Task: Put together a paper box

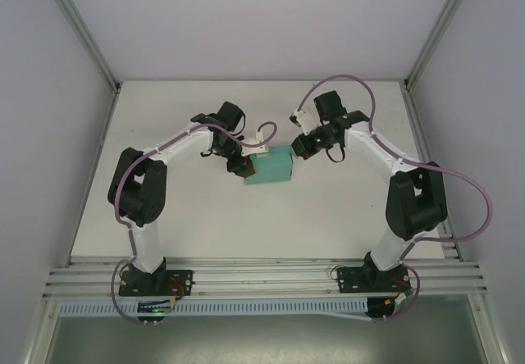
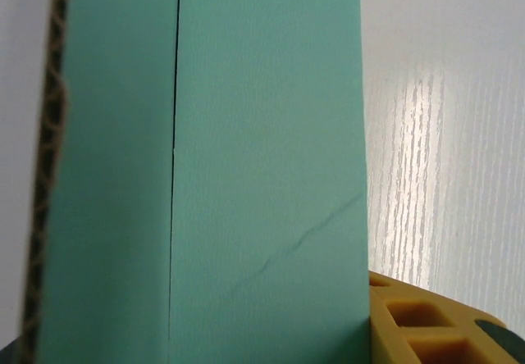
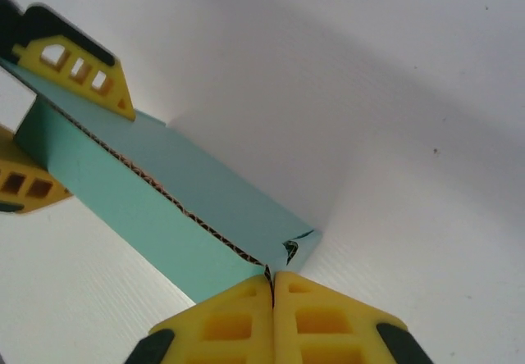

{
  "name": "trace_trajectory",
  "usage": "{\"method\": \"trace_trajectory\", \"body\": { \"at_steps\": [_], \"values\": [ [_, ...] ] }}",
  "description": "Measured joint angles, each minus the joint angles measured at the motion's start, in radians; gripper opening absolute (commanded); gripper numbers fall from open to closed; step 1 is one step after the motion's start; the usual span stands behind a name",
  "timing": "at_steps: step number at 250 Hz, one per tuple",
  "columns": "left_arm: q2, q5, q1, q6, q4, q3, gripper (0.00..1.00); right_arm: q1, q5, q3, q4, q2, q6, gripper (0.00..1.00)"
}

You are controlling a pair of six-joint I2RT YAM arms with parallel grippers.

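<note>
Up close, the right hand (image 3: 271,282) squeezes its two yellow fingers (image 3: 221,327) shut on one corner of the paper box (image 3: 156,225). The green box runs away from it. At the far end, the left hand (image 3: 98,151) grips the box too, one finger on each side. Seen from above, the box is between both hands, near the middle of the white counter (image 1: 205,225).

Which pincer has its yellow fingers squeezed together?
The right pincer, pinching a corner of the thin teal-green cardboard box; the left pincer straddles its end, fingers apart.
</note>
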Motion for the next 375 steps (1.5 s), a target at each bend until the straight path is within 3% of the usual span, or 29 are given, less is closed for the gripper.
{"method": "trace_trajectory", "body": {
  "at_steps": [54,98,142,296,321,375],
  "values": [
    [0.002,-0.006,-0.001,-0.023,-0.001,0.004,0.42,0.016,0.023,-0.017,0.037,-0.006,0.159,0.0],
    [0.013,-0.024,0.005,-0.044,-0.015,0.025,0.42,0.076,0.139,-0.156,0.247,-0.084,0.371,0.0],
    [0.018,-0.03,0.005,-0.058,-0.024,0.036,0.42,0.114,0.238,-0.286,0.43,-0.145,0.465,0.0],
    [0.032,-0.059,0.012,-0.101,-0.023,0.04,0.49,0.189,0.37,-0.563,0.846,-0.193,0.524,0.0],
    [0.037,-0.075,0.012,-0.108,-0.022,0.043,0.56,0.2,0.378,-0.612,0.911,-0.195,0.539,0.0],
    [0.056,-0.098,0.011,-0.132,-0.006,0.063,0.84,0.216,0.399,-0.583,0.891,-0.189,0.547,0.0]
  ]
}}
